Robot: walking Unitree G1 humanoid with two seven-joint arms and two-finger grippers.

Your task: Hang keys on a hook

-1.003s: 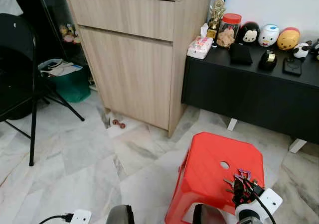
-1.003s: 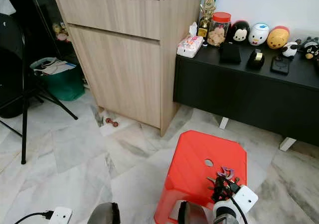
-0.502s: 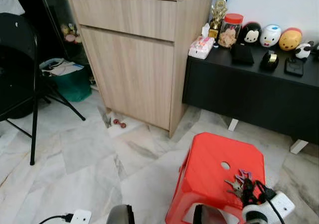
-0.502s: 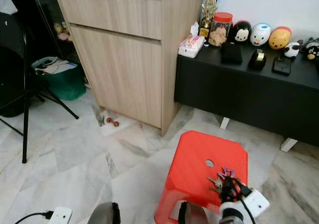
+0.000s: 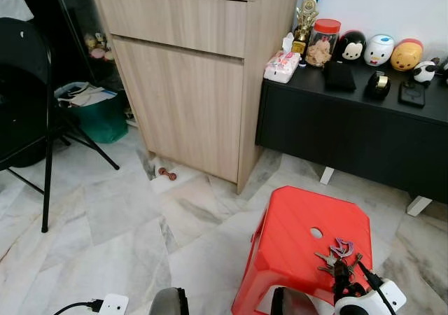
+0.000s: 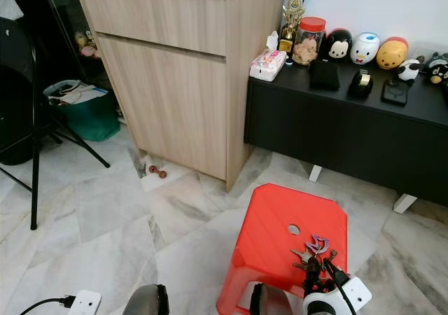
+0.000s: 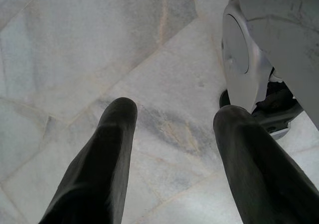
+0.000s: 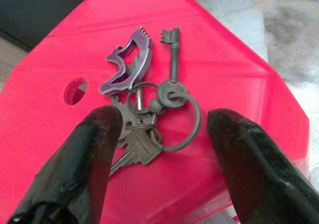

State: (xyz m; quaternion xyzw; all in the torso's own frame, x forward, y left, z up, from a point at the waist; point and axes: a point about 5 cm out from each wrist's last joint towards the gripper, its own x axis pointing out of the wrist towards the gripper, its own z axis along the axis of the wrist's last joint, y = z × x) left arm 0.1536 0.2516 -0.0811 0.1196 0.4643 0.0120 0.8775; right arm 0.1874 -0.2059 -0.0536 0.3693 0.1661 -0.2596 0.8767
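Now, by parts:
Keys point(image 8: 144, 117): flat on the red stool point(image 5: 287, 248), near its front right corner beside the round hole; ring, purple fob and old-style key spread out, easy to pinch from above.
Right gripper point(image 8: 162, 157): fingers apart, straddling the bunch, poised to close on the ring.
Left gripper point(image 7: 172, 149): spread wide, idle over marble floor point(image 7: 75, 45).
Hook: not visible.

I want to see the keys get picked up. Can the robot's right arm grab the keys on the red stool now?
Probably yes. The right gripper hangs just over the keys on the red stool, its fingers spread to either side of the bunch, and nothing lies between them.
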